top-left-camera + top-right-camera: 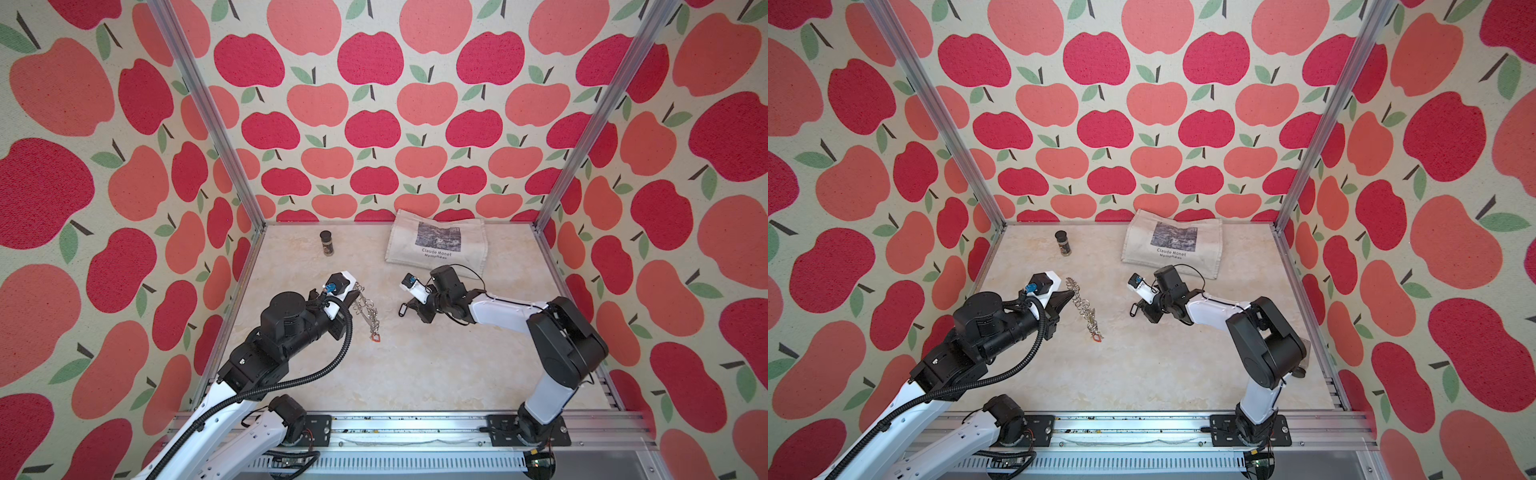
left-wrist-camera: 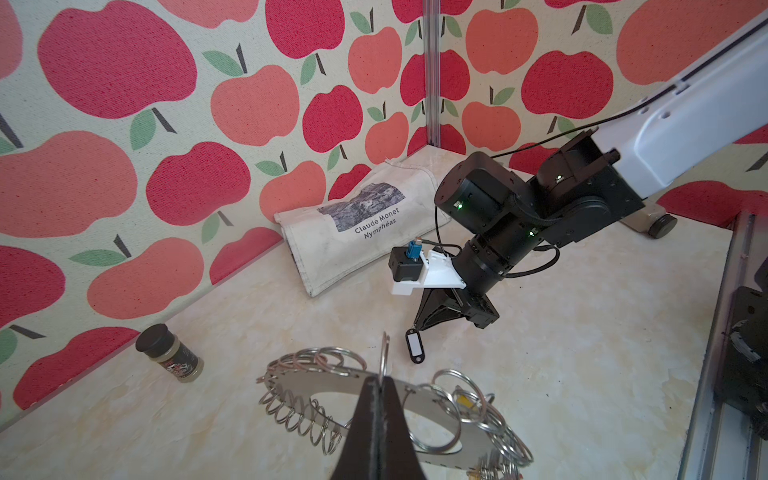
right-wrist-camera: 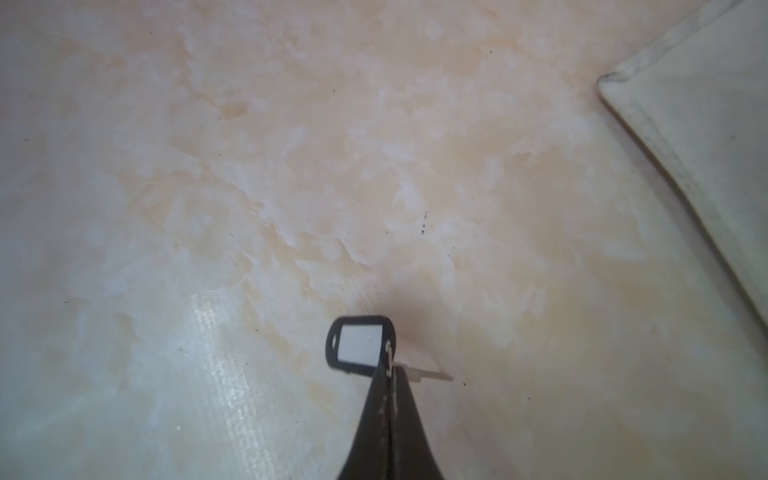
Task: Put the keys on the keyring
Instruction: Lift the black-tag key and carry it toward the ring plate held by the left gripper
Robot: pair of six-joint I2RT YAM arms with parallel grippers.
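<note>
- Your keys (image 3: 360,348) (one silver key joined to one black oval tag) hang from the right gripper (image 3: 388,374), which is clamped on the small link between tag and blade. They sit just right of the table's middle, with the tag dangling below the fingertips.
- The keyring (image 2: 303,384), one flat grey disc, is held to the left of the keys and well apart from them. Your left gripper (image 2: 380,380) is clenched on a single wire ring (image 2: 384,353) that stands upright at the disc's rim.
- The other wire rings (image 2: 299,419) round that rim are too many and too overlapped to count. One red-framed tag (image 1: 376,336) hangs at the disc's lowest point, and you cannot tell whether it touches the table (image 1: 415,365).
- A strip of bare tabletop lies between the two grippers, and a wider bare stretch runs from them to the front rail (image 1: 415,428).
- One cloth bag (image 1: 436,243) lies behind the right wrist, its far edge against the back wall (image 1: 374,124) and its near edge close to the arm.
- One spice jar (image 1: 327,243) stands upright near the back left, apart from the walls and behind the left gripper.
</note>
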